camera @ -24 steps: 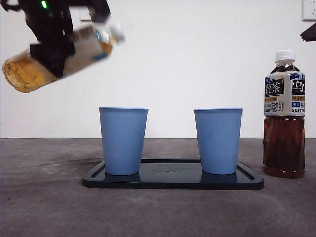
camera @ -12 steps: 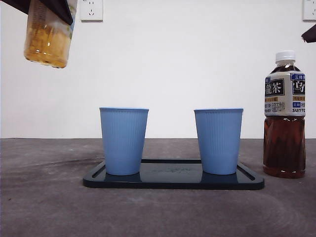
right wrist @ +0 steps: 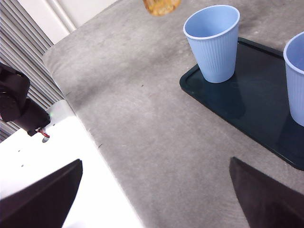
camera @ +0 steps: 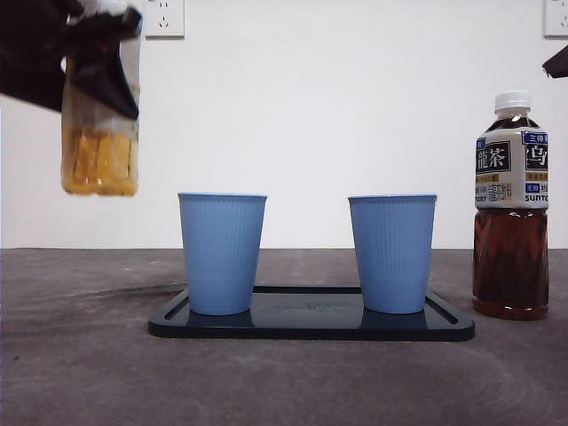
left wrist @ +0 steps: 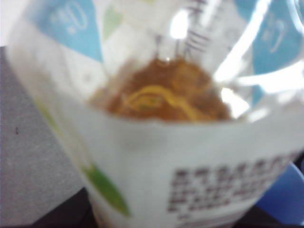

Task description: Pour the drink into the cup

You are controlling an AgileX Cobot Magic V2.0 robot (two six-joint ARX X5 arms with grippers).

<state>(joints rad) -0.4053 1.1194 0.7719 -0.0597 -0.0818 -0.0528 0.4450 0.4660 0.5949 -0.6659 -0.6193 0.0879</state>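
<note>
My left gripper is shut on a clear bottle of amber drink and holds it upright in the air, left of and higher than the left blue cup. In the left wrist view the bottle fills the picture and hides the jaws. Two blue cups stand on a black tray; the right cup is nearer the dark bottle. My right gripper is open and empty, high above the table, seeing the left cup and the tray.
A full capped bottle of dark tea stands on the table right of the tray. The right arm shows only as a black tip at the top right. The robot's white base lies at the table edge.
The amber bottle went from tilted, neck toward the left cup, to upright. It moved left, away from the cup, then came down lower. The right arm has not moved.
</note>
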